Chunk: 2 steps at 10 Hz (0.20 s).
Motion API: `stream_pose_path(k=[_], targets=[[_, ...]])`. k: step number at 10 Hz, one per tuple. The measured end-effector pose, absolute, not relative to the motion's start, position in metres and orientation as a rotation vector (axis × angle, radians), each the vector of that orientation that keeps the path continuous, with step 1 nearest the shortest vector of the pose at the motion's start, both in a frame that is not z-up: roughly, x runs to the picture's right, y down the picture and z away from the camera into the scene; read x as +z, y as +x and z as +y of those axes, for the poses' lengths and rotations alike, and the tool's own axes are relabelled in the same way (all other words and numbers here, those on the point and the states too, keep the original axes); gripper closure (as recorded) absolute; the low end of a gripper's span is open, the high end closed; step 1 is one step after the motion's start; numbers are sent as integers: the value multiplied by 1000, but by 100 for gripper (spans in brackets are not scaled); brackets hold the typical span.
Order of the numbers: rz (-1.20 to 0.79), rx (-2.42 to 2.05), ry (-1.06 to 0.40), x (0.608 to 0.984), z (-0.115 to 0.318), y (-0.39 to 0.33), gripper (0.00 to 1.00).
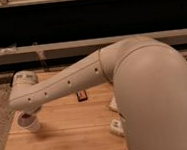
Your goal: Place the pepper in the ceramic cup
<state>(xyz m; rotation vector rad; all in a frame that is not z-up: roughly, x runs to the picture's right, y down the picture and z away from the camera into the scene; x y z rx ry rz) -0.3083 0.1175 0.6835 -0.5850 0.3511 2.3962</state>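
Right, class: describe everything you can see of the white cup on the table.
The cup is small, plain, white and handleless, looking ceramic, wider at the rim. It stands upright near the left front of the wooden table. Something dark red shows inside its mouth. The arm's end, with the gripper, hangs right over the rim, hiding part of it.

Light: dim, warm, seemingly from above.
Tabletop (73, 134): evenly lit, no glare.
Hand (27, 115): lies in the arm's (72, 81) shadow, detail lost.
Behind the hand: window band nearly black.
Focus: soft throughout, edges smeared.
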Motion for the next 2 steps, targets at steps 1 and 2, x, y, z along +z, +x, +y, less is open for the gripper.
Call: stream_pose_path(k=[1,2], targets=[[348,2393,-584,682,118,-311,26],[347,2391,-578,682,118,-312,21]])
